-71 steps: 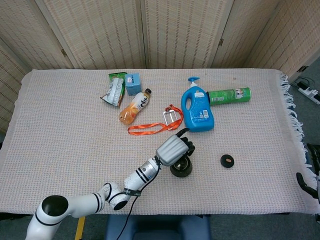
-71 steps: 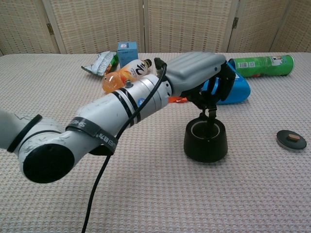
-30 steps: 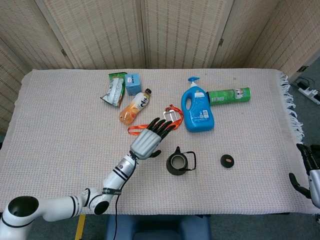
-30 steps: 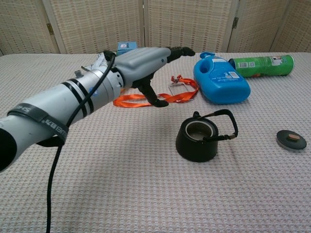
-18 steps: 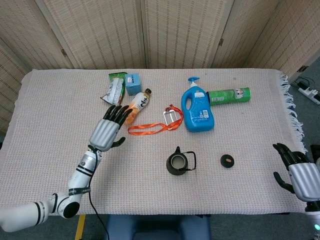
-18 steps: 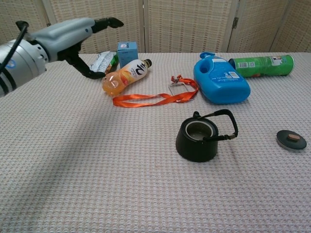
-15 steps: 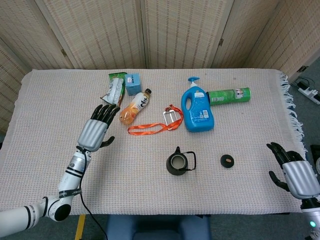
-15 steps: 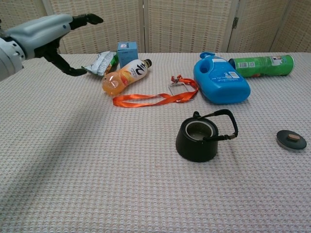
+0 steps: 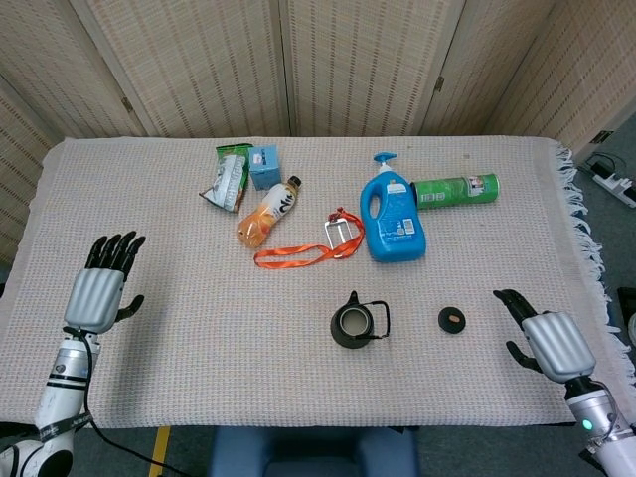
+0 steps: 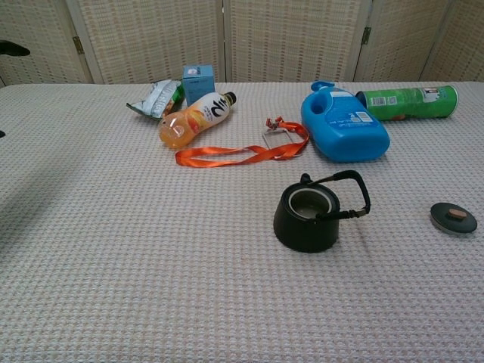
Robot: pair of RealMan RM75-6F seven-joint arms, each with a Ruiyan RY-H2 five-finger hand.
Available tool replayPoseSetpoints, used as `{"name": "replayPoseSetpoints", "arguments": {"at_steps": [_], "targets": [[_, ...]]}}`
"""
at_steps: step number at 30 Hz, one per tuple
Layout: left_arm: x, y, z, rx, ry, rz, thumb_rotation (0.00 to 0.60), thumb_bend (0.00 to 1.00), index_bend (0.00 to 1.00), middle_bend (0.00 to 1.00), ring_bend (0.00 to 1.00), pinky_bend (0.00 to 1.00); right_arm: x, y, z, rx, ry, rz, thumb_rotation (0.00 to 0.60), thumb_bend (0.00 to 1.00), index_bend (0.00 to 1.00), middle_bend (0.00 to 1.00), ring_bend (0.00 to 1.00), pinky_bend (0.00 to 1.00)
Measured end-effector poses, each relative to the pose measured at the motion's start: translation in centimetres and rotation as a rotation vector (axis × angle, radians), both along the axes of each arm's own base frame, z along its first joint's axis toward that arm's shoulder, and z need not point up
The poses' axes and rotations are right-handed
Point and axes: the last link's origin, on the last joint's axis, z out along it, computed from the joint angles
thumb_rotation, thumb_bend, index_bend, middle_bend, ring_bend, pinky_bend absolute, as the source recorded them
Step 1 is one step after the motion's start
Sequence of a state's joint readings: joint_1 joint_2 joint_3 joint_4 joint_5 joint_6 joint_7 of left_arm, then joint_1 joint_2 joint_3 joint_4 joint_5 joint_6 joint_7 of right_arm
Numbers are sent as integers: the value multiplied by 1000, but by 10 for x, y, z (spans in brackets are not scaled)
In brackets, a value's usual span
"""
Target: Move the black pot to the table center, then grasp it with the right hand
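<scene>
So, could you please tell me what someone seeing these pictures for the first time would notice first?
Probably the small black pot with a wire handle, standing lidless near the middle of the woven tablecloth, its round black lid lying apart to one side. Behind it, the big blue detergent jug lies flat next to a green cylindrical can. The left hand and right hand hover at opposite table ends, fingers spread, holding nothing.

Silver hand (image 9: 96, 294), black fingers (image 9: 112, 248)
</scene>
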State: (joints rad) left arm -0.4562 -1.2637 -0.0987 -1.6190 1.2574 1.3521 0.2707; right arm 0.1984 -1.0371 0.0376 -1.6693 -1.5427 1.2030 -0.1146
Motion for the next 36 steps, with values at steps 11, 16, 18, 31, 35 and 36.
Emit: {"name": "replayPoseSetpoints", "arguments": {"at_steps": [11, 16, 18, 31, 35, 36], "targets": [[-16, -25, 16, 35, -23, 31, 600, 240, 47, 0, 0, 0, 14, -51, -49, 201, 103, -20, 600, 373, 131, 223, 761, 724], [-20, -29, 18, 33, -27, 43, 600, 240, 37, 0, 0, 0, 19, -64, -70, 224, 130, -6, 600, 336, 172, 251, 777, 744], [-21, -30, 19, 29, -29, 49, 600, 240, 33, 0, 0, 0, 20, -64, -76, 235, 143, 2, 600, 334, 180, 257, 777, 745], [-23, -31, 18, 20, -39, 61, 600, 239, 26, 0, 0, 0, 17, -65, -94, 242, 199, 15, 600, 241, 204, 275, 786, 755], [-24, -32, 18, 19, -40, 64, 600, 240, 27, 0, 0, 0, 16, -66, -97, 237, 204, 11, 600, 236, 241, 289, 788, 755], [-25, -32, 18, 19, -42, 65, 600, 240, 26, 0, 0, 0, 16, -67, -97, 233, 203, 12, 600, 236, 248, 294, 790, 755]]}}
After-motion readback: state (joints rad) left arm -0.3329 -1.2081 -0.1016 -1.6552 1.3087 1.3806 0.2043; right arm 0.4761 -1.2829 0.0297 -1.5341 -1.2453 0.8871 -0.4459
